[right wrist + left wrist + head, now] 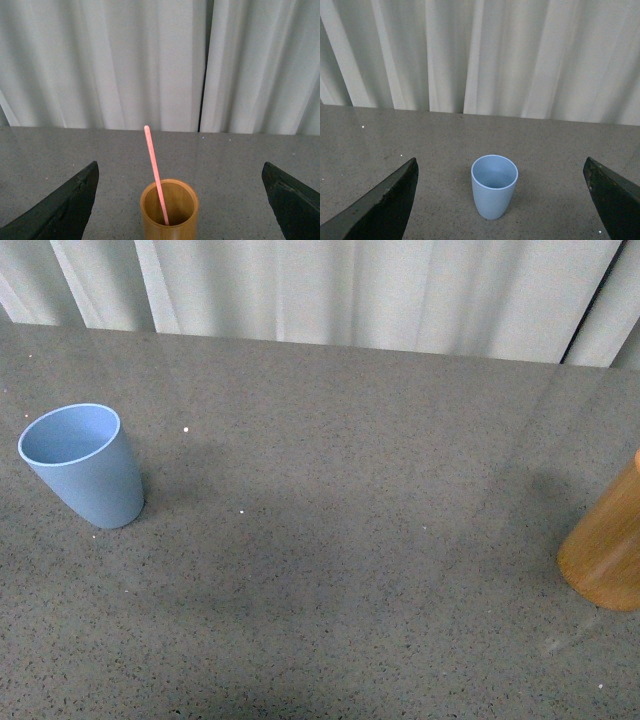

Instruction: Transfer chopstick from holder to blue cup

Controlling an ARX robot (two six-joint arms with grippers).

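Observation:
The light blue cup (84, 465) stands upright and empty at the table's left; in the left wrist view the blue cup (494, 186) sits centred ahead of my open left gripper (500, 200), whose dark fingers (382, 205) flank it well apart. The orange-brown holder (608, 550) shows at the right edge, cut off. In the right wrist view the holder (169, 210) stands between the wide-open jaws of my right gripper (180, 200). One reddish chopstick (155, 170) leans inside it, its tip sticking far above the rim. Neither gripper shows in the front view.
A grey speckled tabletop (340, 540) stretches between cup and holder. White pleated curtains (350, 290) hang along the table's far edge.

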